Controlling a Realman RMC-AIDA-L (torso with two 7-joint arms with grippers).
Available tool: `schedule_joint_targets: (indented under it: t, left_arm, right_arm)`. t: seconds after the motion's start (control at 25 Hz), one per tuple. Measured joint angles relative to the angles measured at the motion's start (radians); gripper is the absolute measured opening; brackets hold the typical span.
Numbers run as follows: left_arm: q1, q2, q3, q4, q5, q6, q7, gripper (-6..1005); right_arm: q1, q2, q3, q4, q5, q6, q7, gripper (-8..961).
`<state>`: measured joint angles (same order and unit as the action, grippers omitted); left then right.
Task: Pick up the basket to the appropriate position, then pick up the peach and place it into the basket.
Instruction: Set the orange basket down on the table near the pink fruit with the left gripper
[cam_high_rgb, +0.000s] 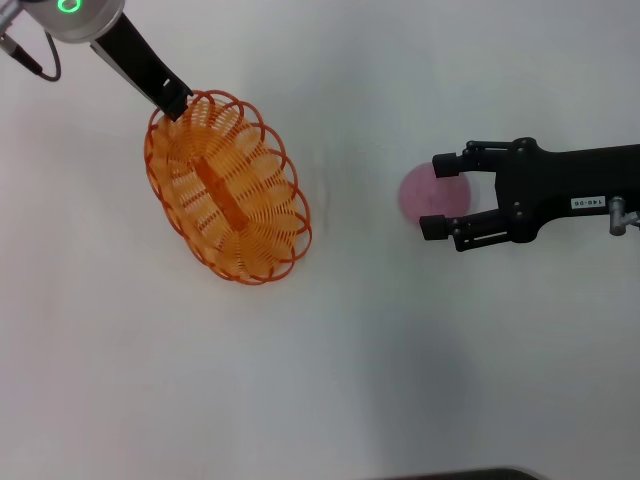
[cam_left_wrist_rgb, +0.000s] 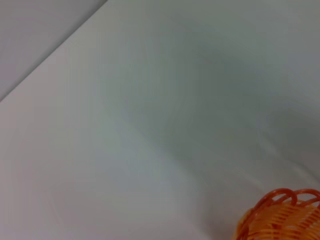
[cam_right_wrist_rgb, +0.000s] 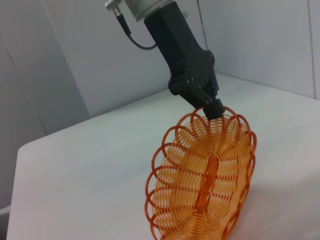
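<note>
The orange wire basket (cam_high_rgb: 228, 187) is tilted, its open side facing up toward the head view. My left gripper (cam_high_rgb: 178, 103) is shut on its far rim. The right wrist view shows the same grip (cam_right_wrist_rgb: 212, 107) with the basket (cam_right_wrist_rgb: 205, 180) hanging at a slant. A bit of the basket's rim (cam_left_wrist_rgb: 282, 215) shows in the left wrist view. The pink peach (cam_high_rgb: 420, 195) lies on the white table at the right. My right gripper (cam_high_rgb: 438, 196) is open, with one finger on each side of the peach.
The white table (cam_high_rgb: 330, 380) stretches between basket and peach. Its far edge (cam_left_wrist_rgb: 50, 55) meets a grey wall. A dark object (cam_high_rgb: 470, 474) sits at the table's front edge.
</note>
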<state>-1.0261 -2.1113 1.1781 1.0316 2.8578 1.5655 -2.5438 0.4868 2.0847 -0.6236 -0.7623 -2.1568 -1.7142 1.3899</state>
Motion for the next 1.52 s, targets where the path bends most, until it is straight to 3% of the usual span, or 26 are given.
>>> schedule_joint_targets:
  t: [0.28, 0.52, 1.16, 1.52]
  left_arm:
    - [0.006, -0.008, -0.003, 0.009, 0.0, -0.004, -0.008, 40]
    - [0.005, -0.014, -0.059, 0.008, -0.002, 0.004, -0.019, 47]
    - [0.004, -0.02, -0.127, -0.05, -0.005, 0.017, -0.255, 71]
    - [0.016, -0.031, -0.363, -0.08, -0.011, 0.023, -0.366, 85]
  right_arm:
    - [0.001, -0.002, 0.0, 0.0, 0.0, -0.001, 0.0, 942]
    - [0.001, -0.006, 0.001, -0.008, 0.0, -0.002, 0.0, 942]
    - [0.007, -0.001, 0.002, -0.004, 0.012, 0.023, -0.085, 941]
    - [0.002, -0.002, 0.002, -0.003, 0.012, 0.046, -0.15, 941]
